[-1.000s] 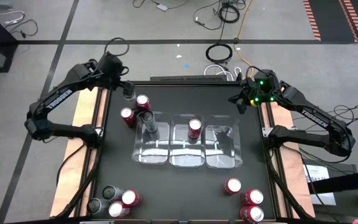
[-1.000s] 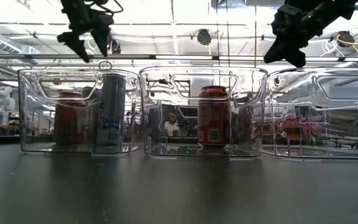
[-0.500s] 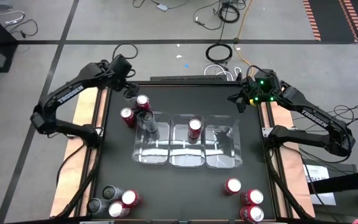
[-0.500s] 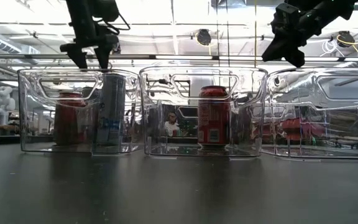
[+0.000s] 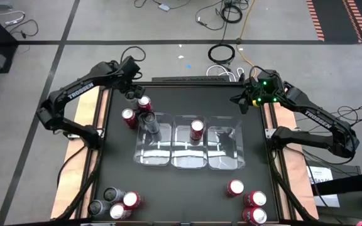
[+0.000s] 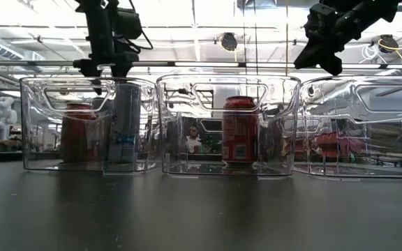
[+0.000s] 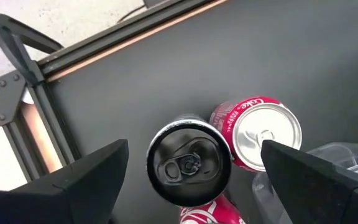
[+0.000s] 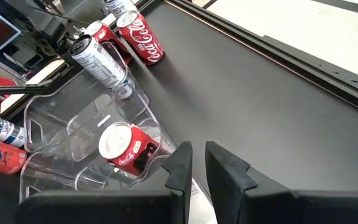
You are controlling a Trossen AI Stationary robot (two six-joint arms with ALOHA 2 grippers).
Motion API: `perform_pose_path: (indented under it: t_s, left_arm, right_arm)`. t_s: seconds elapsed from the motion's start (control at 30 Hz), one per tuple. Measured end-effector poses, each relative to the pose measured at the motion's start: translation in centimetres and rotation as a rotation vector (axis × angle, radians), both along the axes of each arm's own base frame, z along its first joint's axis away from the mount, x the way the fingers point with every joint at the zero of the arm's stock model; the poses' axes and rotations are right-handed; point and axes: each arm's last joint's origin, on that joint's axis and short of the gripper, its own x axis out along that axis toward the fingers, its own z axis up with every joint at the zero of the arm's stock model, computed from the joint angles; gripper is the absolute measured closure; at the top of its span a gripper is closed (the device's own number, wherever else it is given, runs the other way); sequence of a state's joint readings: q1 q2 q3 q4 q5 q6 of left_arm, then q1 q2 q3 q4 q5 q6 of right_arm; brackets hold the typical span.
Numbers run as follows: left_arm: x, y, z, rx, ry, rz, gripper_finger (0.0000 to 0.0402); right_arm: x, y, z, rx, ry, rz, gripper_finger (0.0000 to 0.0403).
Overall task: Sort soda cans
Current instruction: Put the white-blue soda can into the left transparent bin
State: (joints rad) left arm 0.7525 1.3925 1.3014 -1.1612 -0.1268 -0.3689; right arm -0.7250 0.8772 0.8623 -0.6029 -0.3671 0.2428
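The left gripper is seen with its dark fingers spread wide, held above a dark-topped cylindrical can at the far left corner of the black table; nothing is pinched. A red can with a silver top is noted just beside the dark can, and a second red can stands near it, outside the trays. The left arm is bent sharply, its forearm reaching in from the table's left edge. The right gripper is found with fingers pressed together and empty, hovering over the far right corner, its arm folded along the right edge. Three clear rectangular plastic trays are set side by side at the table's middle: a tall grey-silver can stands in the left one, a red can in the middle one. Red cans are grouped at the near right corner, mixed red and dark cans at the near left. A grey floor with black cables is recorded beyond the table.
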Motion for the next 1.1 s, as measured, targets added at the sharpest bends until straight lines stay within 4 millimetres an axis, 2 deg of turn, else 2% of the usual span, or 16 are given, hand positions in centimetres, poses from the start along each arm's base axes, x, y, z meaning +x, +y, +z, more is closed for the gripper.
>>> perform_pose_path:
  t_s: [0.63, 1.1]
  left_arm:
    - [0.9, 1.3, -3.0, -0.144, 0.129, -0.009, 0.0029]
    - [0.4, 1.9, -3.3, -0.205, 0.102, -0.003, 0.0089]
  right_arm:
    - [0.0, 0.0, 0.0, 0.000, 0.001, 0.001, 0.0367]
    - [0.0, 0.0, 0.0, -0.003, 0.001, 0.003, 0.0367]
